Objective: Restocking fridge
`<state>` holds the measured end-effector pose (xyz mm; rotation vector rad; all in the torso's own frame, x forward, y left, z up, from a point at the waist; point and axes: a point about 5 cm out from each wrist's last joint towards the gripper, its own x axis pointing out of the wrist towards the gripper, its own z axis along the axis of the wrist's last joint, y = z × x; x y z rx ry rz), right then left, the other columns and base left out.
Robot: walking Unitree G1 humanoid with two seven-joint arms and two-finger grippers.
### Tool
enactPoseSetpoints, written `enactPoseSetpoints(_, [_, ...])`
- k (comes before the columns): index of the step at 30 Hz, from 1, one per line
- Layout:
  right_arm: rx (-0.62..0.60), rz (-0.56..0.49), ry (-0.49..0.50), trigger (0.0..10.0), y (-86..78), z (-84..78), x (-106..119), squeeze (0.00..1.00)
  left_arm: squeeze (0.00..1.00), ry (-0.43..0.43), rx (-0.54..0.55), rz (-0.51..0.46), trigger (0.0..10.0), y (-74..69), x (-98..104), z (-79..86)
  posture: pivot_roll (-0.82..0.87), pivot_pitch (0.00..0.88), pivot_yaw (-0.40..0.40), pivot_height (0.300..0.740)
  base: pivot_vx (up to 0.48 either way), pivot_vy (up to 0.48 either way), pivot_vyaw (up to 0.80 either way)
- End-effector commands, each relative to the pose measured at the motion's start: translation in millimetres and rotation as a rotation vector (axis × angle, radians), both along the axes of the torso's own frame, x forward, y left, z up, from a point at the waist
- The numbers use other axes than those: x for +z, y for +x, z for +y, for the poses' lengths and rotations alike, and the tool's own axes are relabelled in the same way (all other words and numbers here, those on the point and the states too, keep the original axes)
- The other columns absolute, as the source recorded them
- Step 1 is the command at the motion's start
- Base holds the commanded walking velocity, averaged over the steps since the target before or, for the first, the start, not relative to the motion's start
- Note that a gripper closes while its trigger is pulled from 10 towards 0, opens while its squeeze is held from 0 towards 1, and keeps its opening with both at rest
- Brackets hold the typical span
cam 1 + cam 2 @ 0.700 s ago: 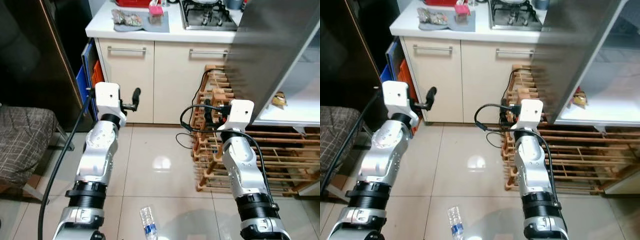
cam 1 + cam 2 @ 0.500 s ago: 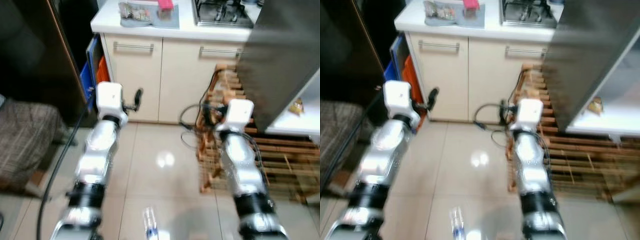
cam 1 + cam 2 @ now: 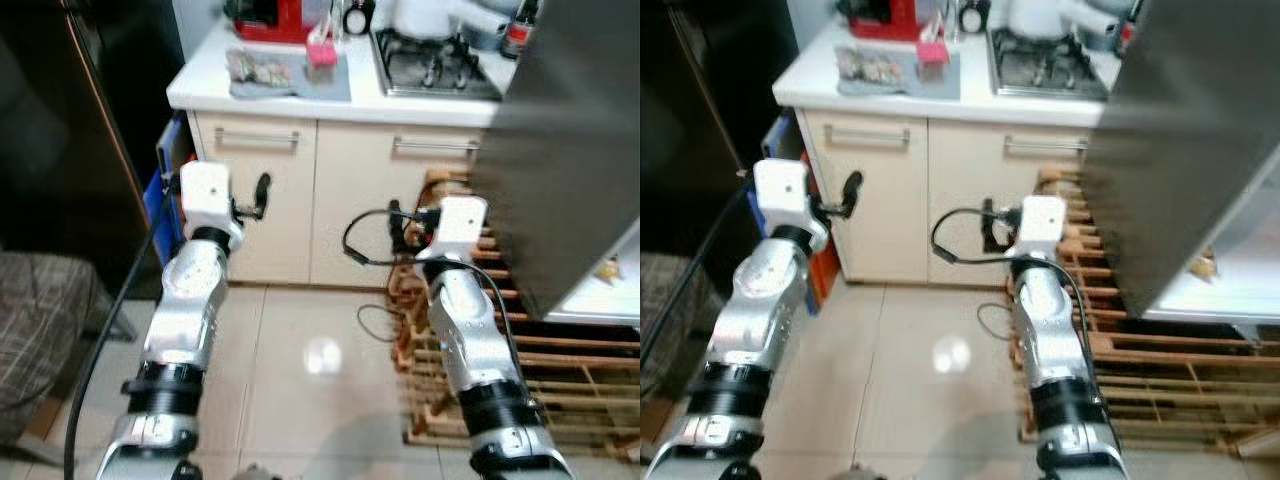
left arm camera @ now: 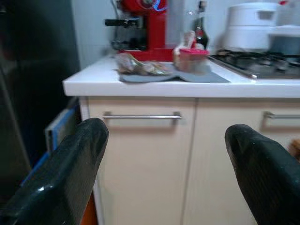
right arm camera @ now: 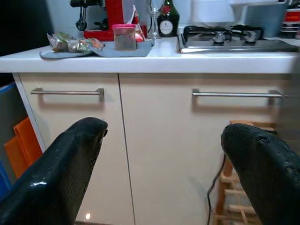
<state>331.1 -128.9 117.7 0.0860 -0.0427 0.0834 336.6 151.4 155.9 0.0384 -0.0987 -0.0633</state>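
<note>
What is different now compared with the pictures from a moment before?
Mostly the camera moved: the view tilted up, so more of the counter shows and the floor bottle has left the frame. Nothing was taken hold of or let go. Both arms stay raised before the cabinets, left claw and right claw open and empty.

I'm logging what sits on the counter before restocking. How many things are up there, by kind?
Red coffee machine: 1
Dark bottles: 2
Pink-lidded container: 1
Wrapped food packs on the grey mat: 1 pile, number unclear
Gas hob: 1
White pot: 1
Total: at least 7
</note>
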Motion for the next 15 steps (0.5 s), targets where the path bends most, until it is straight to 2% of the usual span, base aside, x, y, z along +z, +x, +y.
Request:
enactPoseSetpoints(1, [-0.028, -0.007, -0.002, 10.0, 3.1, -10.7, 2.5, 0.00, 0.00, 0.005, -0.033, -0.011, 10.0, 1.7, 3.2, -11.4, 0.00, 0.000, 0.004, 0.740, 0.469, 0.000, 0.00])
enactPoseSetpoints(15, [-0.017, -0.026, -0.002, 10.0, 9.9, -10.6, 9.5, 0.00, 0.00, 0.016, -0.026, -0.029, 10.0, 2.9, 7.2, -11.5, 0.01, 0.000, 0.001, 0.740, 0.469, 0.000, 0.00])
